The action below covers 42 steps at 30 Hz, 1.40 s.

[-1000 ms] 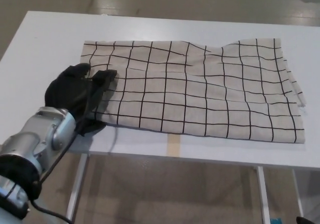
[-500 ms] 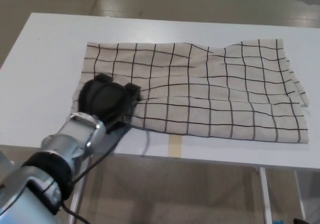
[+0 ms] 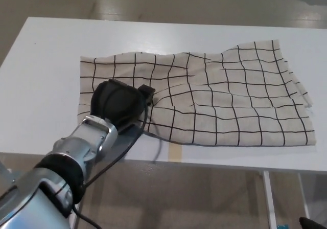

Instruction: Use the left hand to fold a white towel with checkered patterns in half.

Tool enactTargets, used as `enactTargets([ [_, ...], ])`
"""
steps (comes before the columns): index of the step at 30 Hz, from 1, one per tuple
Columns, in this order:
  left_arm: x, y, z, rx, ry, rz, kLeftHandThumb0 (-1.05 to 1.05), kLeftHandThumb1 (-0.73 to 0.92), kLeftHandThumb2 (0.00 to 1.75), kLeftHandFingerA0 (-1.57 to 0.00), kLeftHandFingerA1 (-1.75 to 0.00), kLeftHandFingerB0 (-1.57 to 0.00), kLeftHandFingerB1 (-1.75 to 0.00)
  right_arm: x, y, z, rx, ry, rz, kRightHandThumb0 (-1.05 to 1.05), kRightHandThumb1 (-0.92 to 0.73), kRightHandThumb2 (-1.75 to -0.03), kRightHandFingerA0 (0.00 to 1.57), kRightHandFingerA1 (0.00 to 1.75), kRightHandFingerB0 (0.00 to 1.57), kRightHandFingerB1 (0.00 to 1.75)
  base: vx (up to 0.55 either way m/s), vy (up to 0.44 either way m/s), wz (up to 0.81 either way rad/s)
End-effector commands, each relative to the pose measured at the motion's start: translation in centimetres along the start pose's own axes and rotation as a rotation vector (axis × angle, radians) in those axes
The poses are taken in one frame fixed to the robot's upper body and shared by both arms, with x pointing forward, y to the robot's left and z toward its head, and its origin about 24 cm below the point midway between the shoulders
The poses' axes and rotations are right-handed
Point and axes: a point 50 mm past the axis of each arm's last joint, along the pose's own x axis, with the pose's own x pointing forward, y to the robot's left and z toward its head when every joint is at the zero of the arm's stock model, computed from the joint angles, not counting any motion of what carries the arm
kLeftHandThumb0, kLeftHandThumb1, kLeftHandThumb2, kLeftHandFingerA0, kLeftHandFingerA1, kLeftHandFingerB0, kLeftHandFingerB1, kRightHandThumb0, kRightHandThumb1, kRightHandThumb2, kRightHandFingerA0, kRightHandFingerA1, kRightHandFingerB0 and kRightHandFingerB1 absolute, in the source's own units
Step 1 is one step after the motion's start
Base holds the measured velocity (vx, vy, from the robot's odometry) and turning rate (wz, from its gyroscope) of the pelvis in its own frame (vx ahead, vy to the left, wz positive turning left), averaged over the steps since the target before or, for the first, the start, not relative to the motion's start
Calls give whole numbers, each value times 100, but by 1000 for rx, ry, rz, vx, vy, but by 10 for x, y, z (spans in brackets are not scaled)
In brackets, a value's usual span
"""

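At the towel's [image 3: 214,93] near-left corner on the table [image 3: 46,50], the left hand [image 3: 118,102] has just closed on the cloth, starting the fold.

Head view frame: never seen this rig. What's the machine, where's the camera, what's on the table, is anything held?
This is one picture from a camera on the head of a two-armed humanoid robot, looking down at its work. Picture left is the robot's own left. The silver arm coming in at lower left ends in the robot's black left hand, which has a thumb and two thick fingers. On the white table lies a white cloth towel with a black checkered grid, spread out with some wrinkles. The left hand sits at the towel's near-left part, and the fabric bunches up beside it, so it appears to be gripping the cloth, probably to start a fold. The grip itself is hidden under the hand. The right hand is not in view.
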Motion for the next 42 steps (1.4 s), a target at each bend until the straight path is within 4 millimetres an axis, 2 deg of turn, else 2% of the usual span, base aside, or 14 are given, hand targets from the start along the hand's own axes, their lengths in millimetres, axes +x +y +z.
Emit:
enactTargets([
  [1, -16, -11, -35, -10, 82, -90, -34, 71, 60, -80, -175, -62, -171, 0, -1, 0, 28, 8, 12, -21, -57, -57, 58, 47, 47, 46, 0, 0, 0],
  [2, -17, -2, -53, -17, 121, -85, -35, 71, 60, -80, -175, -62, -171, 1, -1, 0, 25, 10, 18, -21, -57, -57, 58, 47, 48, 47, 0, 0, 0],
  [3, -18, 3, -63, -28, 145, -71, -36, 71, 60, -80, -175, -63, -170, 2, -1, 0, 23, 7, 17, -21, -57, -56, 58, 47, 49, 47, 0, 0, 0],
  [4, -18, 3, -63, -28, 145, -71, -36, 71, 60, -80, -175, -63, -170, 2, -1, 0, 23, 7, 17, -21, -57, -56, 58, 47, 49, 47, 0, 0, 0],
  [5, -20, 11, -76, -37, 177, -47, -36, 71, 60, -80, -175, -63, -170, 3, -1, 0, 19, 3, 19, -21, -57, -56, 58, 47, 49, 47, 0, 0, 0],
  [8, -23, 19, -90, -5, 205, -26, -35, 71, 60, -79, -175, -62, -170, 3, -1, 0, 12, 2, 21, -21, -57, -56, 58, 47, 49, 47, 0, 0, 0],
  [11, -25, 20, -94, 4, 209, -23, -35, 71, 60, -79, -175, -62, -170, 2, -2, -1, 10, 3, 22, -21, -57, -56, 58, 47, 49, 47, 0, 0, 3],
  [15, -33, 39, -126, 154, 261, -58, -38, 71, 60, -77, -175, -62, -172, 3, 0, -1, -6, 5, 28, -21, -58, -57, 58, 47, 49, 47, 0, 0, 0],
  [20, -34, 57, -146, 242, 315, -100, -42, 72, 60, -77, -175, -63, -171, 4, 0, -2, -25, 4, 26, -23, -57, -57, 58, 47, 50, 47, 0, 0, 0],
  [29, -31, 74, -150, 330, 299, -71, -43, 71, 61, -79, -175, -65, -168, 3, 0, -2, -24, 3, 18, -23, -58, -57, 60, 48, 50, 48, 0, 0, 0],
  [32, -26, 86, -145, 394, 225, 24, -44, 69, 61, -84, -175, -67, -171, 3, 0, -2, -31, 4, 22, -24, -57, -57, 60, 47, 51, 48, 0, 0, 0],
  [33, -23, 92, -140, 475, 169, 73, -44, 69, 61, -85, -175, -68, -171, 0, 0, -4, -26, 8, 22, -24, -57, -57, 59, 48, 50, 48, 0, 0, 0],
  [36, -18, 100, -135, 541, 110, 105, -43, 68, 61, -89, -175, -70, -170, -1, 1, -4, -23, 8, 19, -24, -57, -57, 59, 48, 51, 48, 0, 0, 0],
  [42, -3, 135, -114, 651, -48, 275, -37, 59, 59, -87, -175, -74, -164, 0, 2, -5, -38, 8, 16, -23, -57, -57, 59, 48, 51, 48, 0, 0, 0],
])
